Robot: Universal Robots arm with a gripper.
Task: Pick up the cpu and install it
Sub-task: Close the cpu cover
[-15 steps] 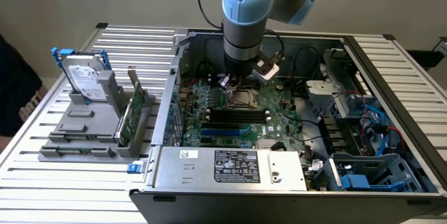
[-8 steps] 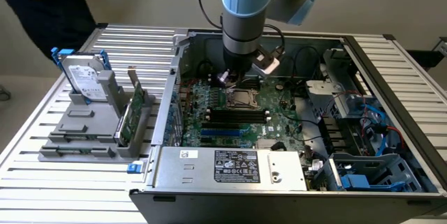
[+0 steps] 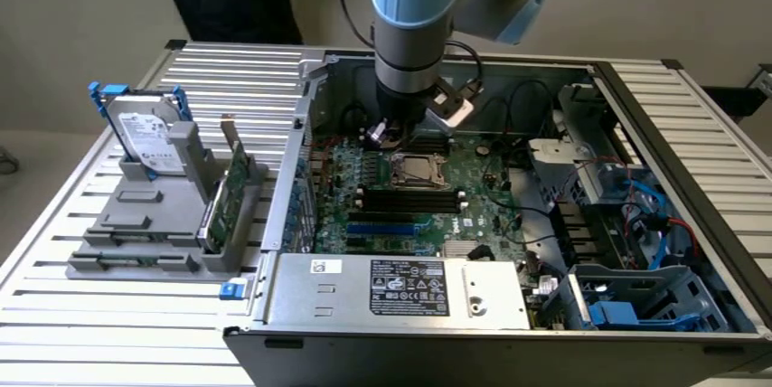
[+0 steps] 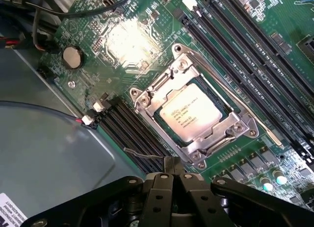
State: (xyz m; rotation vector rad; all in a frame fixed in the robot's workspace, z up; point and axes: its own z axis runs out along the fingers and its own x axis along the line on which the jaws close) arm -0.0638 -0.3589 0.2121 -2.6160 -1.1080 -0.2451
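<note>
Gripper [image 4: 171, 164], closed and empty, hovers near the cpu [image 4: 190, 118] lying inside the socket frame [image 4: 147, 100] mid-motherboard [image 4: 128, 40]; placing looks done.

Cpu [image 4: 190, 118] lies in socket [image 4: 147, 99] (on motherboard [image 4: 98, 21]).

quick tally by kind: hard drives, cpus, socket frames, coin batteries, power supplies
hard drive: 1
cpu: 1
socket frame: 1
coin battery: 1
power supply: 1
total: 5
</note>
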